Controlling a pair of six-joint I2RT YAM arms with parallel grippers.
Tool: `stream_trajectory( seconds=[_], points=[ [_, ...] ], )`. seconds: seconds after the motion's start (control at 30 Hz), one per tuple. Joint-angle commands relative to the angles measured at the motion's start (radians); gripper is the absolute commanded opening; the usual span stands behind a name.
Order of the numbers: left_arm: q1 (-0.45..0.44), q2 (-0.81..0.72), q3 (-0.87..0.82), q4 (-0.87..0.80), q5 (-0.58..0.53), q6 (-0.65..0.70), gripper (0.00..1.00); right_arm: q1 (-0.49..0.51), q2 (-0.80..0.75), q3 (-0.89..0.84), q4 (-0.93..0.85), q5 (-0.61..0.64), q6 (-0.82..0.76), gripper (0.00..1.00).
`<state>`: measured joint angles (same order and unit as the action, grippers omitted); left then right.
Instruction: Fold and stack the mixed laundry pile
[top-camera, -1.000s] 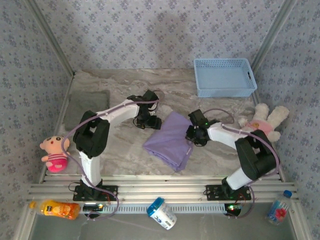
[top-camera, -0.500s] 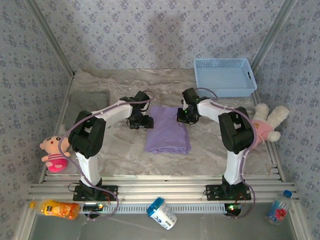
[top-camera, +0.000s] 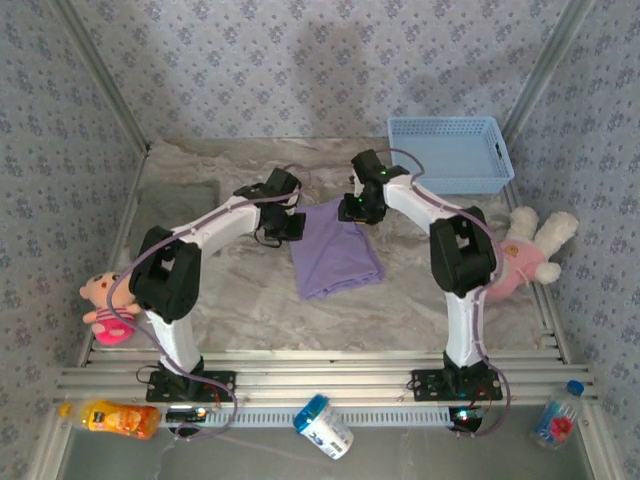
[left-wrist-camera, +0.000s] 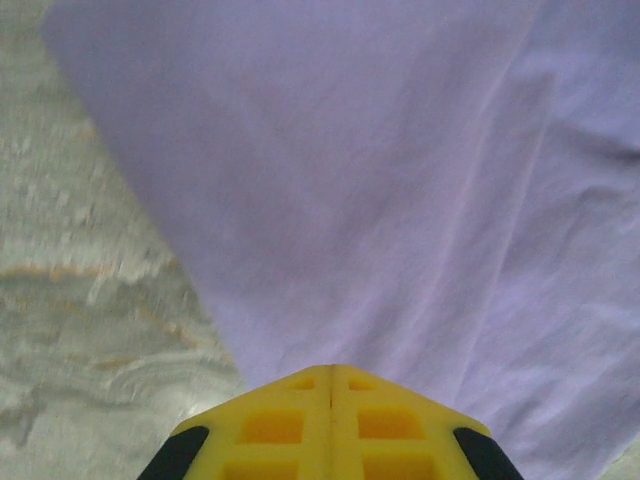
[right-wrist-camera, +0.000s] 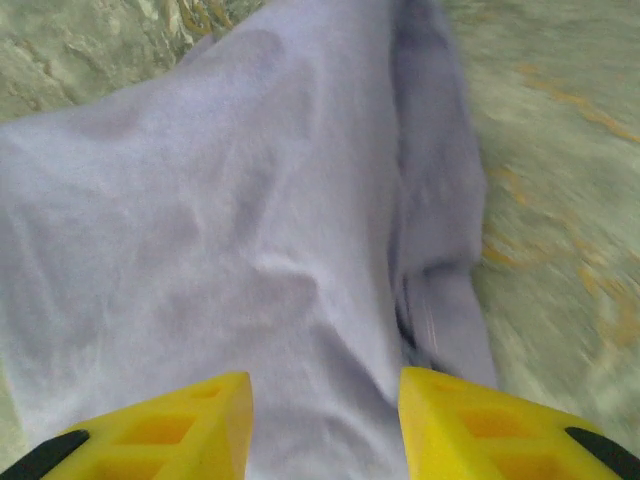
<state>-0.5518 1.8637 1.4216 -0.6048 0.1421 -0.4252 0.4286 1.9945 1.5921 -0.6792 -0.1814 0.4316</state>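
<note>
Top external view: I see the lavender T-shirt (top-camera: 335, 255) lying folded in the middle of the worktop (top-camera: 240, 300), with the gray garment (top-camera: 178, 208) well apart at the far left. My left gripper (left-wrist-camera: 332, 372) sits at the shirt's far left edge, jaws pressed together. The right gripper (right-wrist-camera: 325, 385) is at the far right edge, jaws spread over the cloth.

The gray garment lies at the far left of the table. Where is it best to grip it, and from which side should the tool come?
The gray garment lies flat, its left side close along the wall, while its right edge borders bare table. So probably pinch that right edge from above, coming from the table's middle.
</note>
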Motion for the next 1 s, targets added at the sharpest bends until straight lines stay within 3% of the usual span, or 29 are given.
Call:
stream_trajectory(
  seconds=[0.0,0.2,0.43,0.6,0.8,0.87,0.9,0.97],
  points=[
    [-0.007,0.091,0.104,-0.015,0.003,0.04,0.0,0.029,-0.172,-0.142,-0.039,0.066,0.141,0.44],
    [-0.001,0.222,0.212,-0.132,-0.08,0.068,0.0,0.156,-0.311,-0.474,0.159,0.036,0.384,0.37],
    [0.009,0.238,0.13,-0.194,-0.133,0.062,0.0,0.194,-0.247,-0.572,0.234,0.088,0.504,0.31],
    [0.01,0.145,-0.035,-0.193,-0.09,-0.018,0.0,0.126,-0.196,-0.521,0.117,0.174,0.422,0.29],
    [-0.044,-0.085,-0.242,-0.137,0.084,-0.218,0.0,0.023,-0.094,-0.363,0.083,0.182,0.248,0.29],
    [-0.059,-0.159,-0.247,-0.152,0.075,-0.24,0.06,0.013,-0.071,-0.283,0.044,0.172,0.206,0.3],
    [-0.056,-0.186,-0.24,-0.166,0.057,-0.242,0.16,0.014,-0.071,-0.256,0.034,0.173,0.206,0.31],
    [-0.03,-0.228,-0.211,-0.203,0.007,-0.224,0.45,0.023,-0.095,-0.224,0.026,0.177,0.156,0.36]
  ],
)
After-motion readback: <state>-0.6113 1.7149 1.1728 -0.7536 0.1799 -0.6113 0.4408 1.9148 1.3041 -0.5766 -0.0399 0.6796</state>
